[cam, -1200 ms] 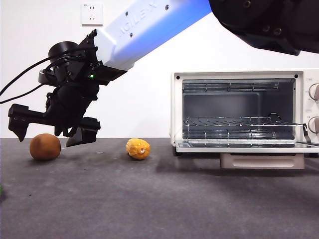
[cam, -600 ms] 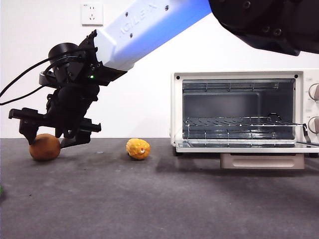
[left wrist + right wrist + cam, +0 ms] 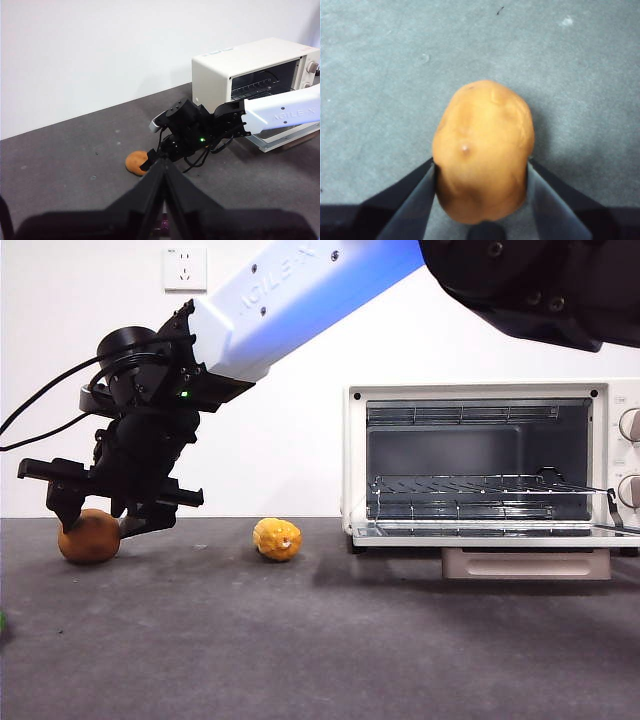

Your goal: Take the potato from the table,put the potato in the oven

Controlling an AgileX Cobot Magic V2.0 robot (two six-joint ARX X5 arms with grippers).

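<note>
Right wrist view | potato (image 3: 482, 150) long axis runs between right end effector (image 3: 481, 187) jaws

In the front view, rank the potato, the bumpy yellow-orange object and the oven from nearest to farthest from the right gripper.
1. The potato: between the jaws of the right gripper, at the table's far left.
2. The bumpy yellow-orange object: mid-table, on the oven's side of the gripper.
3. The oven: door open, at the far right.

Potato (image 3: 482, 152) fills frame centre, on grey bench (image 3: 380, 75); right pincer (image 3: 481, 192) jaws touching both its flanks; pale specks on bench, upper right.
</note>
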